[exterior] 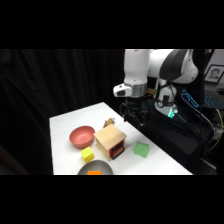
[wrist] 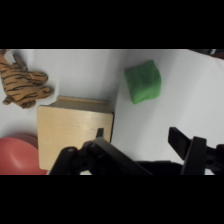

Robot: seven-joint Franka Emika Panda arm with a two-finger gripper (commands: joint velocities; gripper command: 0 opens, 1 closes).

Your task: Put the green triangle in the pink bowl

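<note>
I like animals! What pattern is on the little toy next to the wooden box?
Tan with dark tiger-like stripes, clearest in the wrist view.

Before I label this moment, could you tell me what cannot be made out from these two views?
- Pink bowl: wrist view, cut off by the left edge and hidden behind the wooden box.
- Grey bowl: side view, cut off by the lower edge; the orange thing in it is too blurred to name.
- Striped tiger figure: side view, mostly behind the box.
- Gripper: side view, too dark to show its finger gap.
- Yellow cube: outside the wrist view.
</note>
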